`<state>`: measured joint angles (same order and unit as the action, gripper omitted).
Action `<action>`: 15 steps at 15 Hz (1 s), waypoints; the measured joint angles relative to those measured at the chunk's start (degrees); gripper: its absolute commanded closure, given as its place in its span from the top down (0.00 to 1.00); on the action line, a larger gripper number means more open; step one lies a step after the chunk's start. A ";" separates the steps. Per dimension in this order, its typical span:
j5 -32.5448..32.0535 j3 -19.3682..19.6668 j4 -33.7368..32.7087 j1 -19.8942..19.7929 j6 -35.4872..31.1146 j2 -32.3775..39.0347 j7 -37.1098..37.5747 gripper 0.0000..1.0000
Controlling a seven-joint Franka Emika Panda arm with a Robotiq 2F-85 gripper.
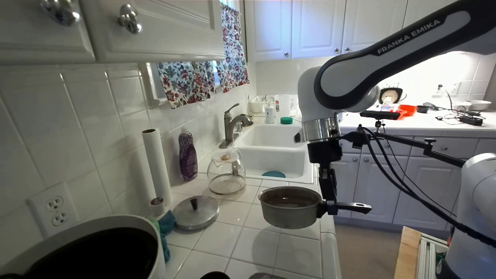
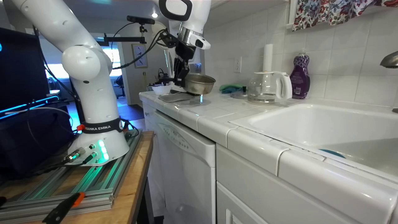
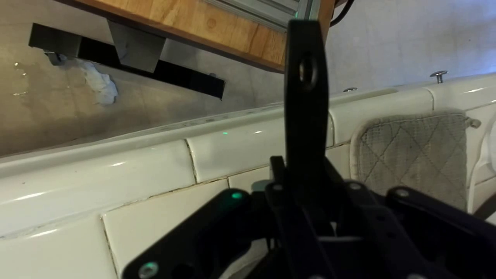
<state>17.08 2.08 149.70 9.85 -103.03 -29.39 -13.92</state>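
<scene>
Clamped nearly closed with gripper [image 1: 332,209] on smooth black handle [image 3: 306,112], holding round dull-metal saucepan [image 1: 290,215], lower centre in an exterior view, over glossy white tiles [image 1: 254,246], near quilted grey potholder [image 3: 414,155]

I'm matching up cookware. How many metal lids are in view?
1: the metal lid lies on the tiled counter, near the glass carafe and apart from the saucepan, which the gripper holds by its handle. Others could be hidden.
</scene>
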 measured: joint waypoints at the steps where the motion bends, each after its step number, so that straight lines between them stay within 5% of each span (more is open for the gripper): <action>1: 0.00 -0.04 0.00 0.00 0.01 -0.02 0.02 0.06; 15: -6.79 -1.65 0.06 -7.62 -0.07 -2.34 9.91 0.06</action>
<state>10.28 0.43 149.75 2.23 -103.10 -31.73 -4.01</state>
